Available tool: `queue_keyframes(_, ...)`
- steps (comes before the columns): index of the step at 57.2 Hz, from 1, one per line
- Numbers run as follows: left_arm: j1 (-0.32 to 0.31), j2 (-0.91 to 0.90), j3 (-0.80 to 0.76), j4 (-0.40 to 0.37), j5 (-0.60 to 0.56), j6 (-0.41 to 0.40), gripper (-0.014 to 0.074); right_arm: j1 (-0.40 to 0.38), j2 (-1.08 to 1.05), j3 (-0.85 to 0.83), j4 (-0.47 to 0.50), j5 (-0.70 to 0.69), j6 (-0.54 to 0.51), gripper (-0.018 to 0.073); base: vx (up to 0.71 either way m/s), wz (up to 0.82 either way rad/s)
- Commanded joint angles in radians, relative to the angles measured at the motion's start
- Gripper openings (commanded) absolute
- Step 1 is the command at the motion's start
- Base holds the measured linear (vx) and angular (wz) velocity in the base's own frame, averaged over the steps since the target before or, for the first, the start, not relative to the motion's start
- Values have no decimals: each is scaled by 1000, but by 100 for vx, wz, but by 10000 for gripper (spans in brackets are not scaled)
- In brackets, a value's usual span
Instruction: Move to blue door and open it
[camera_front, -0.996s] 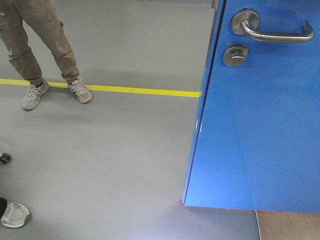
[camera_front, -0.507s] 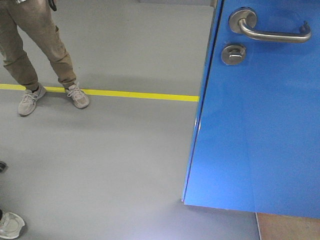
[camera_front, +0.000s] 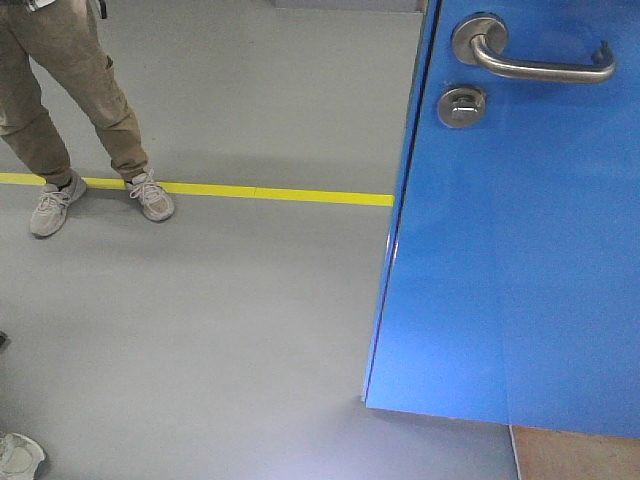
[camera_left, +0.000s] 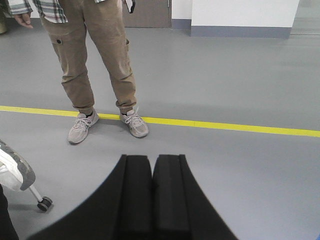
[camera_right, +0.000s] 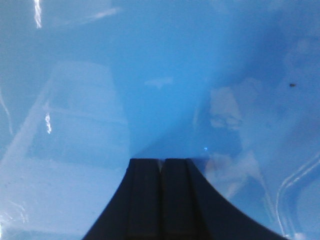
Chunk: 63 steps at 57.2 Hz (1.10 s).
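Observation:
The glossy blue door (camera_front: 520, 260) fills the right half of the front view, its free edge running down the middle. Its brushed-steel lever handle (camera_front: 530, 55) is at the top right, with the round thumb-turn lock (camera_front: 461, 105) just below. In the right wrist view the blue door (camera_right: 150, 75) fills the whole frame, very close. My right gripper (camera_right: 160, 161) is shut and empty, its tips right at the door face. My left gripper (camera_left: 152, 159) is shut and empty, pointing over grey floor. Neither gripper shows in the front view.
A person in tan trousers and grey sneakers (camera_front: 60, 90) stands on the yellow floor line (camera_front: 270, 192) at the left, also in the left wrist view (camera_left: 95, 60). A white shoe (camera_front: 18, 455) and a castor wheel (camera_left: 44, 203) are at the left edge. Grey floor (camera_front: 230, 330) lies left of the door.
The door, handle and lock have slid slightly left and up in the front view; the yellow line and the person's feet have moved down and left. The view has shifted toward the door.

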Motion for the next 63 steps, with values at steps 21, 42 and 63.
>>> queue_keyframes(21, -6, -12, -27, -3, -80, -7, 73, -1, -33, -35, 21, -40, -9, 8, 0, 0)
queue_keyframes(42, -6, -12, -27, -3, -80, -7, 73, 0, -88, 27, -402, -74, -38, 8, 0, 0)
queue_keyframes(63, -6, -12, -27, -3, -81, -7, 73, -22, -447, 383, -1247, -67, -37, 8, 0, 0)
